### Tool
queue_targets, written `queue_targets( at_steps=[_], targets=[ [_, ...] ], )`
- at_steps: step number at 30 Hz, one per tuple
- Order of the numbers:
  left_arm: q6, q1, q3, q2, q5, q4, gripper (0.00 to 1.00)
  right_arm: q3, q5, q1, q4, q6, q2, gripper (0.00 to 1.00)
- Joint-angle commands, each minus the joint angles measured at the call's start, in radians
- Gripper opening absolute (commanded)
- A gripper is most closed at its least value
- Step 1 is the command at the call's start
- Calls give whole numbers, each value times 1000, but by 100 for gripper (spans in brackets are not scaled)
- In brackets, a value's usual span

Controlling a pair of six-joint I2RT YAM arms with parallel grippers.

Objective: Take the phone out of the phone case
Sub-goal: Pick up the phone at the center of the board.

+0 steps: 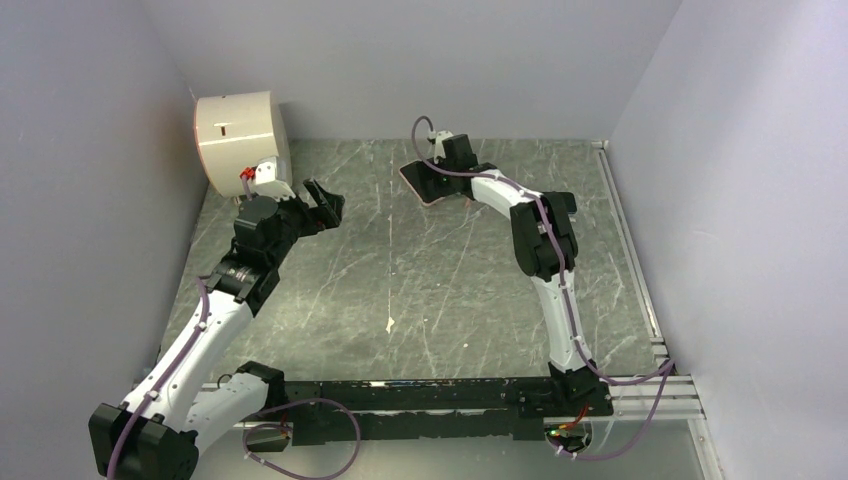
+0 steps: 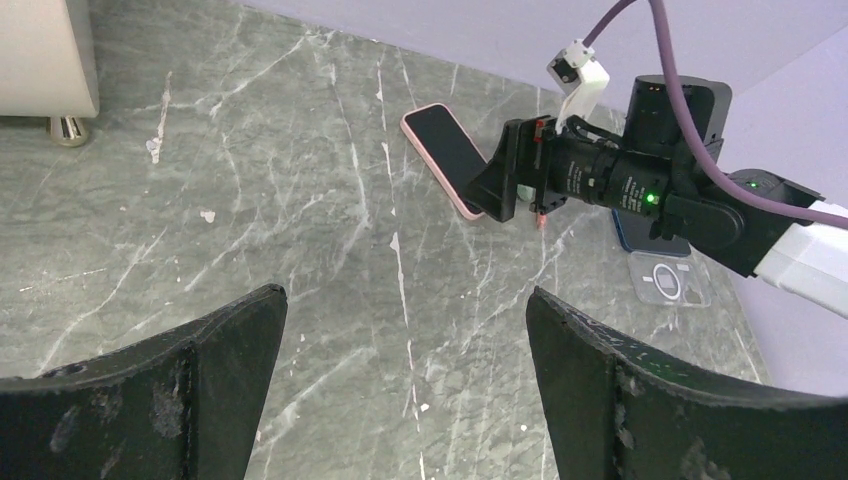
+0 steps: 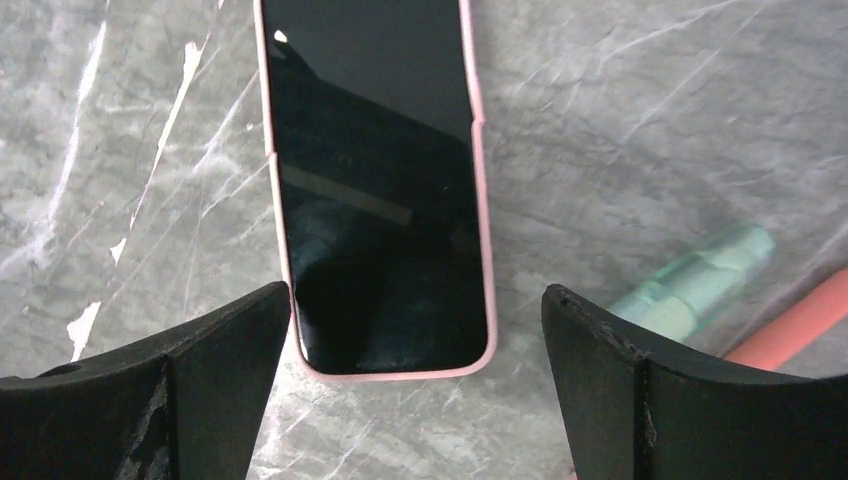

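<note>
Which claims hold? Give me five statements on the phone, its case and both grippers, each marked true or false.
1. The phone lies screen up inside the pink case. True.
2. The right gripper is shut on the phone. False: it is open, straddling the phone's end.
3. The left gripper is open and empty. True.
4. The phone leans against the wall. False: it lies flat on the table.
5. The left gripper is over the phone. False: it is off to the left, near the white drum.

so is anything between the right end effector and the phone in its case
Nothing visible. The right end effector hangs open over the pink-cased phone; the green tube lies off to one side.
</note>
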Motion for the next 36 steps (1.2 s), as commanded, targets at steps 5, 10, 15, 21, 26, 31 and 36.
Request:
queue_targets(
  at_steps=[5,10,15,21,26,31,36],
  targets=[
    [4,0,11,-1,1,26,94,102,-17,50,-82,-84,39,99],
    [6,0,10,-5,2,24,94,117,17,68,-104,-90,56,99],
    [5,0,7,-8,-2,28,94,95,87,84,-114,-88,59,94],
    [-9,0,6,-3,-3,37,94,44,150,97,-121,-62,27,73],
    [-56,0,1,13,2,53,94,-74,138,115,-90,-18,-62,55],
    [-120,0,-9,50,21,65,94,-242,106,124,-52,65,-194,50],
    [-187,0,-2,121,79,52,94,-447,25,127,45,195,-353,43]
  ],
)
